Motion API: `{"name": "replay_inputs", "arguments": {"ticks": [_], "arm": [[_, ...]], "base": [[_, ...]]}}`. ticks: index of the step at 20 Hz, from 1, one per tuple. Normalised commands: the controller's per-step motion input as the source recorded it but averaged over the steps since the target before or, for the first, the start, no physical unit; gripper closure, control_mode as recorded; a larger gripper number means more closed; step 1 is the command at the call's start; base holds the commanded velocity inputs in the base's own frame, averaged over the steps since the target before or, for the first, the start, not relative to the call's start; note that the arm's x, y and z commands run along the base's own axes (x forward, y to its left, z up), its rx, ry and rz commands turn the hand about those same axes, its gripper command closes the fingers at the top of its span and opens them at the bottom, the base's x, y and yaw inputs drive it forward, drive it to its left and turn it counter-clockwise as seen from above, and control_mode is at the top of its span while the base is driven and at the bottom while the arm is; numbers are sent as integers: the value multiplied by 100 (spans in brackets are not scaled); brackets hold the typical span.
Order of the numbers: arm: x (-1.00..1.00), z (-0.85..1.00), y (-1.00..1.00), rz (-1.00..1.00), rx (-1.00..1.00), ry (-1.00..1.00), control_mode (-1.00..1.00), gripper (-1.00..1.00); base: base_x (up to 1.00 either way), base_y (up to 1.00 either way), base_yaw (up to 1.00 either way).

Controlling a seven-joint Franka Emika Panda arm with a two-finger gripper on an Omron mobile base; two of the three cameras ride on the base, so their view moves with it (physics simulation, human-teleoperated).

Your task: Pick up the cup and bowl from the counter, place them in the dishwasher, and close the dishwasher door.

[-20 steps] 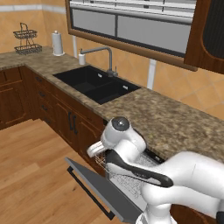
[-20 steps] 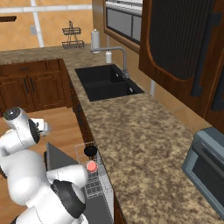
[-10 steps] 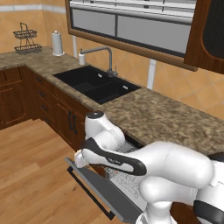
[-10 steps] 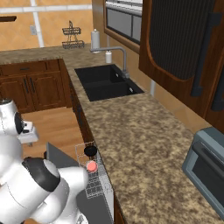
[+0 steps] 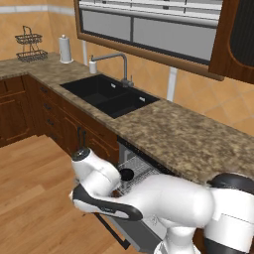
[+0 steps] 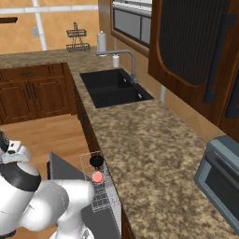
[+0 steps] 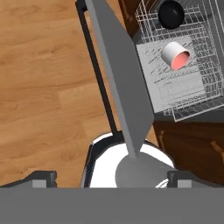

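The dishwasher (image 6: 100, 196) stands open under the counter (image 6: 140, 135), with its white wire rack (image 7: 175, 83) pulled out. In the rack the white cup (image 7: 176, 55) lies on its side, pink inside showing, and the black bowl (image 7: 171, 14) sits just beyond it. Both also appear in the right base view: cup (image 6: 97, 177), bowl (image 6: 96, 161). The bowl (image 5: 127, 174) shows in the left base view too. The grey dishwasher door (image 7: 118, 83) slopes half-open, its black bar handle (image 7: 94, 70) on the floor side. My gripper (image 7: 111, 177) is open and empty, above the door's outer edge.
The wooden floor (image 7: 39, 87) lies beside the door. A black sink (image 5: 111, 94) with a faucet is set in the counter, and a grey toaster oven (image 6: 219, 182) stands at the right end. Dark wood cabinets (image 6: 32, 95) line the corner.
The arm has swung away from the rack, down and out toward the floor side of the door. Cup and bowl stay in the rack.
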Motion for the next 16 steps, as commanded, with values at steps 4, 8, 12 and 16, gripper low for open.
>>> {"name": "replay_inputs", "arguments": {"ticks": [4, 8, 12, 16], "arm": [[9, -98, 16, -3, 0, -15, -100, -100], [19, -89, 16, -2, -1, -6, -100, -100], [22, -69, 1, 0, 0, 0, -100, -100], [30, -66, 14, -3, 0, 0, -100, -100]], "base": [[0, 0, 0], [0, 0, 0], [0, 0, 0], [0, 0, 0]]}}
